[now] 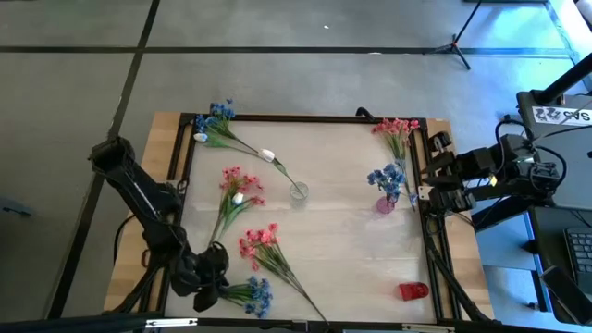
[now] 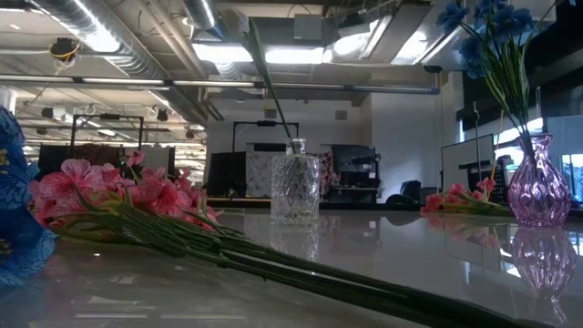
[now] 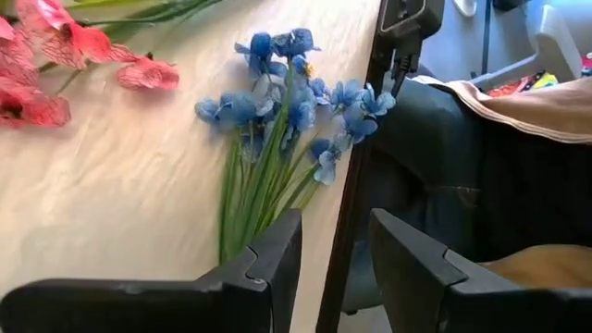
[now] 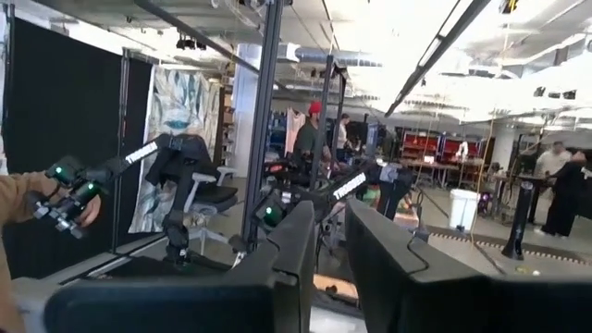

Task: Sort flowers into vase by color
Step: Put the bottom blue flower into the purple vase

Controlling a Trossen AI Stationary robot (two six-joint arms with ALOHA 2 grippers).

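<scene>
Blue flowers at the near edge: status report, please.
Left gripper open, at blue sprig stems. Right gripper parked off-table. Frame rail beside sprig.

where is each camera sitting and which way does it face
High view: above the table, looking straight down; both arms show, left gripper at the near edge.
Low view: at table-top height, looking level across at the clear vase; no arm shows.
Left wrist view: behind its own open fingers, facing the blue flowers.
Right wrist view: behind the right gripper, facing the room, off the table.
Shared: high and low both show the pink vase.
</scene>
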